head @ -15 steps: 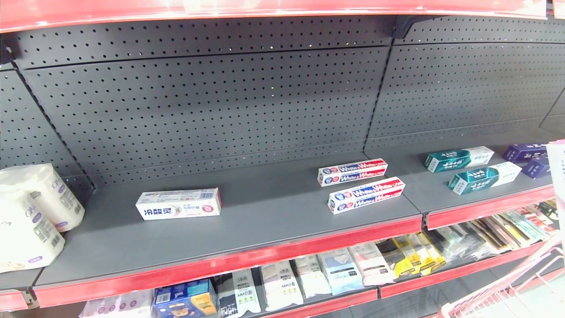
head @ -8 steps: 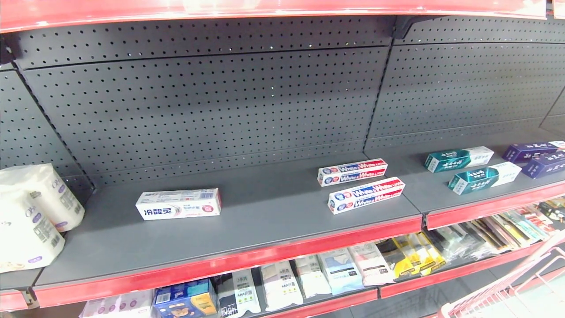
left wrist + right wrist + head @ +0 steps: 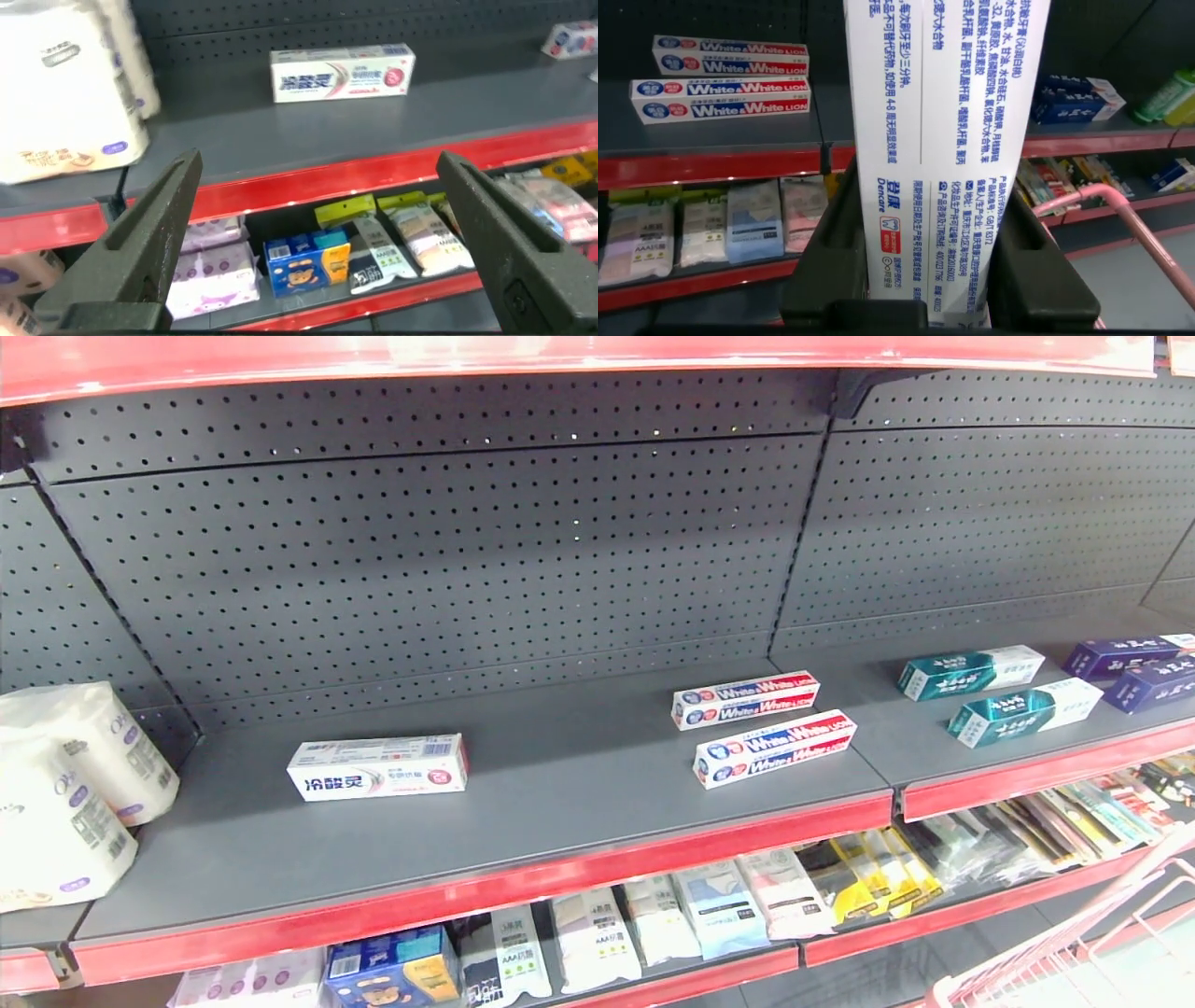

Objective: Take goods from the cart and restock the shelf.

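Head camera: high, facing forward and down onto the shelf [image 3: 560, 775], mid-range. Left wrist camera: lower, near the shelf's front edge, looking out through the spread left gripper [image 3: 318, 168]; shares the white toothpaste box [image 3: 342, 73] and paper-roll pack [image 3: 65, 93] with head. Right wrist camera: looks past the carton [image 3: 948, 140] clamped in the right gripper [image 3: 920, 233]; shares the two red-and-white boxes [image 3: 719, 89] with head.

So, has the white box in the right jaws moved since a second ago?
Yes. The white box drew away rightward, uncovering the purple boxes it had hidden.
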### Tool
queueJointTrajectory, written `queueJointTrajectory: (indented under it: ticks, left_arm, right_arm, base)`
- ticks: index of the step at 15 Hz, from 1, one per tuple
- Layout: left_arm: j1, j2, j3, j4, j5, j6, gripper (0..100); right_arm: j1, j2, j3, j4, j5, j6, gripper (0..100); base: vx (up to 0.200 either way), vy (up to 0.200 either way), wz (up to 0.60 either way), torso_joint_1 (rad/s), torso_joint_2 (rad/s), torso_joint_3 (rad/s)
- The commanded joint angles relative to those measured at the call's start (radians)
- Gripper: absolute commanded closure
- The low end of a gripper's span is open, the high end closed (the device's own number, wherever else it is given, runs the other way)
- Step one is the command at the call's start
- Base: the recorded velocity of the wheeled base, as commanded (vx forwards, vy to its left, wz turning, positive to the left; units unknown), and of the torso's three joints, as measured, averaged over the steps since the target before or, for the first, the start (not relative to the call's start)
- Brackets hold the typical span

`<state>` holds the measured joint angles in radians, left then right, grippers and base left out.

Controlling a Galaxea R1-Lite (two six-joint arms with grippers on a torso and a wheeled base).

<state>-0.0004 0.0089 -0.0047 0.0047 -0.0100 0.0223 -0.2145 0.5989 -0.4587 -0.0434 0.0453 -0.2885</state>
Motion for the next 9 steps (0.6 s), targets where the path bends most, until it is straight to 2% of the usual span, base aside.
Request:
queueJointTrajectory:
  ticks: [1,3,5,6,7,8,9]
  left_arm:
    - [-0.007,0.020,0.000,0.000,-0.004,0.007,0]
    - [-0.007,0.009,-0.001,-0.003,-0.045,0.051,0]
    - [-0.007,0.005,-0.005,-0.005,-0.053,0.060,0]
    - [-0.043,0.256,-0.305,-0.003,-0.097,0.007,0]
    - [-0.056,0.490,-0.511,-0.005,-0.091,-0.091,0]
    - [-0.052,0.658,-0.690,0.009,-0.085,-0.173,0]
    - [-0.038,0.809,-0.762,0.034,-0.070,-0.170,0]
  right_arm:
    - [-0.005,-0.025,0.005,0.000,-0.001,-0.001,100]
    - [-0.005,-0.016,0.002,0.000,-0.015,-0.001,100]
    - [-0.006,0.007,-0.005,-0.001,-0.033,-0.003,100]
    - [-0.002,0.025,-0.015,-0.004,-0.035,-0.003,100]
    - [0.001,0.036,-0.018,-0.004,-0.030,-0.003,100]
    - [0.004,0.050,-0.015,-0.004,-0.028,-0.003,100]
    - [0.006,0.055,-0.011,-0.006,-0.027,-0.003,100]
  base:
    - [0.000,0.000,0.00,0.000,0.00,0.000]
    - [0.000,0.000,0.00,0.000,0.00,0.000]
    - [0.000,0.000,0.00,0.000,0.00,0.000]
    - [0.000,0.000,0.00,0.000,0.00,0.000]
    - [0.000,0.000,0.00,0.000,0.00,0.000]
    - [0.000,0.000,0.00,0.000,0.00,0.000]
    - [0.000,0.000,0.00,0.000,0.00,0.000]
